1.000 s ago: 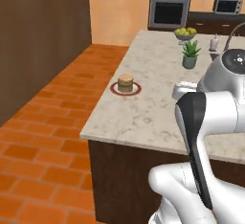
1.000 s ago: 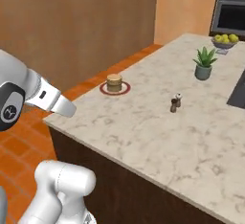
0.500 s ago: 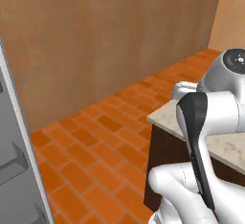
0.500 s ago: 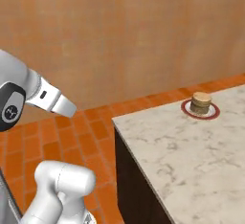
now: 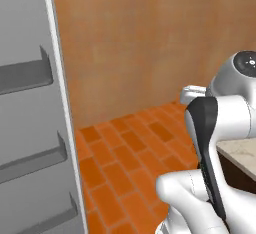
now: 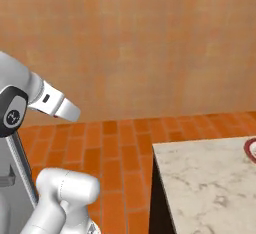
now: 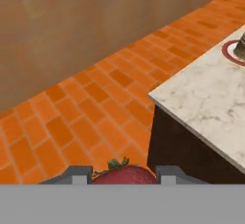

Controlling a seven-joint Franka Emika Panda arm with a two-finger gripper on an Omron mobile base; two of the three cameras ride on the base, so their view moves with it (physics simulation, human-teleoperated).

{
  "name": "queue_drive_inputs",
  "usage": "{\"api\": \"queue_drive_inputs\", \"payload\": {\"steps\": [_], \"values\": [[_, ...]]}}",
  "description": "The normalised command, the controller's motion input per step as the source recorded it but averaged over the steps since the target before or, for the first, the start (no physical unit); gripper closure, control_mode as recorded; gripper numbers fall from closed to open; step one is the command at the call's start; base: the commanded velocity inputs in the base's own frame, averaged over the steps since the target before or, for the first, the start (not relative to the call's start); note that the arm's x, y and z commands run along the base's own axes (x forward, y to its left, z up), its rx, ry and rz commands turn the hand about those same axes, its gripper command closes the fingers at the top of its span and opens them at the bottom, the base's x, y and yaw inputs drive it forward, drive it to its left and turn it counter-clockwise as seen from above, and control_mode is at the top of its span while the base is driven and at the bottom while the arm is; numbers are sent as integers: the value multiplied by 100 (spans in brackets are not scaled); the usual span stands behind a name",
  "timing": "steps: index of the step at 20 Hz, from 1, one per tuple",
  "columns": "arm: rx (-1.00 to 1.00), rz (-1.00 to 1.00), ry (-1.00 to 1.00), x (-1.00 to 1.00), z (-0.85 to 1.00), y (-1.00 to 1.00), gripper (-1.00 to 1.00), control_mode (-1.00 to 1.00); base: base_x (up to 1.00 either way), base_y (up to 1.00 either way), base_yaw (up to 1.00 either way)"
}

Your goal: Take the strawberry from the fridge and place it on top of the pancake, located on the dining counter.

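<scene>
strawberry [image 7: 125,174] btwn hand [image 7: 122,175] fingers

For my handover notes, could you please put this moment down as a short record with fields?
held item: strawberry, red with green leaves, between the jaws at the bottom of the hand view
fridge: door open, grey door shelves at the left of the left base view
dining counter: pale marbled top, dark base, corner toward the brick floor
pancake: on a red-rimmed plate on the counter, at the right edge of the hand view
stage: strawberry not yet on the pancake

Open fridge [image 5: 30,128] beside brick floor [image 5: 130,163]
</scene>
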Motion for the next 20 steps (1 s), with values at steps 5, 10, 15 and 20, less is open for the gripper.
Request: {"api": "queue_drive_inputs", "payload": {"steps": [5, 10, 15, 20], "values": [[0, 0, 0, 0, 0, 0, 100, 100, 48, -21, 51], [0, 0, 0, 0, 0, 0, 100, 100, 42, -58, 34], [0, 0, 0, 0, 0, 0, 100, 100, 93, -36, 0], [0, 0, 0, 0, 0, 0, 100, 100, 100, -12, 0]]}}
